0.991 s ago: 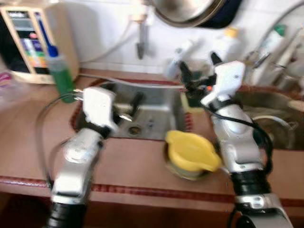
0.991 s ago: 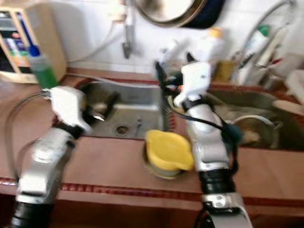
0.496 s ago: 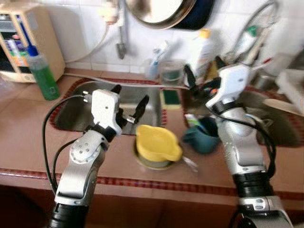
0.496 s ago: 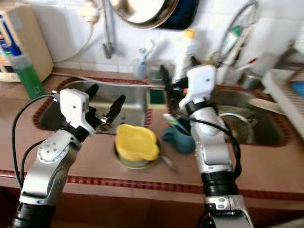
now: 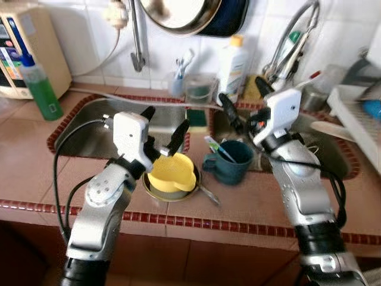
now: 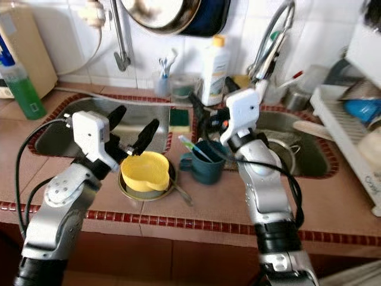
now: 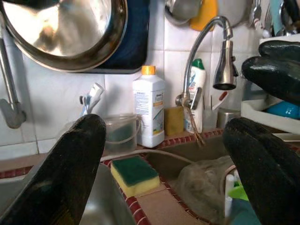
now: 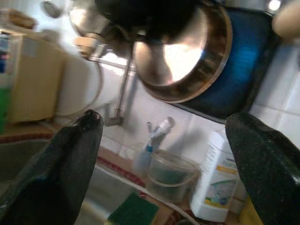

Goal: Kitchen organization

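Yellow jug [image 5: 171, 173] sits on the tiled table [image 5: 250, 196]; at its 3 o'clock, a teal mug [image 5: 231, 161]. Left gripper [image 5: 165, 125] and right gripper [image 5: 244, 102] hover above, fingers spread.

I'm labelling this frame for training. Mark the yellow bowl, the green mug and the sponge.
yellow bowl [image 5: 169, 173], left eye view, inside of the bowl.
green mug [image 5: 233, 170], left eye view, outer wall.
sponge [image 7: 134, 171], left wrist view, green top face.

Sink basin [image 5: 89, 134]: brushed steel, dull sheen. Hanging pan [image 7: 61, 33]: polished metal, mirror-bright. Yellow jug [image 5: 171, 173]: smooth plastic. Counter [image 5: 24, 161]: matt brown tile. Sponge [image 7: 133, 173]: rough green top.
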Motion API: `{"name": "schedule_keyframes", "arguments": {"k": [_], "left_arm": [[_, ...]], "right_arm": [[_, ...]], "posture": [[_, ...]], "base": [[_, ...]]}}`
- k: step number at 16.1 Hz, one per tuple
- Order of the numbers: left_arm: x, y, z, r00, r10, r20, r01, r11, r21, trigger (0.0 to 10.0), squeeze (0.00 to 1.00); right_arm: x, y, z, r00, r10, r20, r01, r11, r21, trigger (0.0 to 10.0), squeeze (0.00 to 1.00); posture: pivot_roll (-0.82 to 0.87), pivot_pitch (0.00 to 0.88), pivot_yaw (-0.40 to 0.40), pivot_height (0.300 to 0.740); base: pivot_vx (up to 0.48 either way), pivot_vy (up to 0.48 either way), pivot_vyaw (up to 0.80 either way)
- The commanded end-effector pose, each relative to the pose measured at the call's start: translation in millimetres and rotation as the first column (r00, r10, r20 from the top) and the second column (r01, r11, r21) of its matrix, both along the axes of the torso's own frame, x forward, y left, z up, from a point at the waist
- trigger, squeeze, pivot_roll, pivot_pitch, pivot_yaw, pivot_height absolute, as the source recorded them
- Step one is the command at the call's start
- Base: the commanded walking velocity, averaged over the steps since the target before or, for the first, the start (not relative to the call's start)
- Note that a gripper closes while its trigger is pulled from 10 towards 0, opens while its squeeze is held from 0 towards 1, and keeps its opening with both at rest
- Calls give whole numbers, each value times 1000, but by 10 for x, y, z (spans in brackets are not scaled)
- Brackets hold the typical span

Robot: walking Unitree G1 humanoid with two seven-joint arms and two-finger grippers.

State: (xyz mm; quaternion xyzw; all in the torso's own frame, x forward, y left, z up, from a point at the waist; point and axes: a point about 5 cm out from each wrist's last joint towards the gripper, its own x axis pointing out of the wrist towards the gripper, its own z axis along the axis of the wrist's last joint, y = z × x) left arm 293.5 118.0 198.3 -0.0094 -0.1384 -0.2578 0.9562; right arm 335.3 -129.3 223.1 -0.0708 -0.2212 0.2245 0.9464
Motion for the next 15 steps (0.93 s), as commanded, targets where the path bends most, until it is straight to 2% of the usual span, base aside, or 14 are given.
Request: {"name": "schedule_keyframes", "arguments": {"k": [1,3,7,11,15], "left_arm": [[-29,-9,15,1000,-26,4,26,1000,16,10000,0],[-70,-10,-23,999,-53,-7,53,998,42,10000,0],[-276,-154,-159,977,-204,-70,211,970,119,10000,0],[-370,-278,-192,959,-269,-90,280,948,149,10000,0],[-435,-375,-226,945,-309,-111,323,934,150,10000,0]], "right_arm": [[-30,40,4,999,37,-3,-37,999,-17,10000,0],[-85,29,-57,997,74,-24,-75,996,-42,10000,0],[-235,1,-234,974,180,-135,-195,976,-102,10000,0],[-330,-35,-399,951,212,-224,-250,955,-160,10000,0],[-367,-158,-522,942,181,-284,-245,947,-210,10000,0]], "posture": [[-54,0,-35,740],[-56,0,-34,740],[-72,6,-31,740],[-85,25,-31,740],[-98,38,-29,740]], "base": [[0,0,0],[0,0,0],[0,0,0],[0,0,0],[0,0,0]]}}
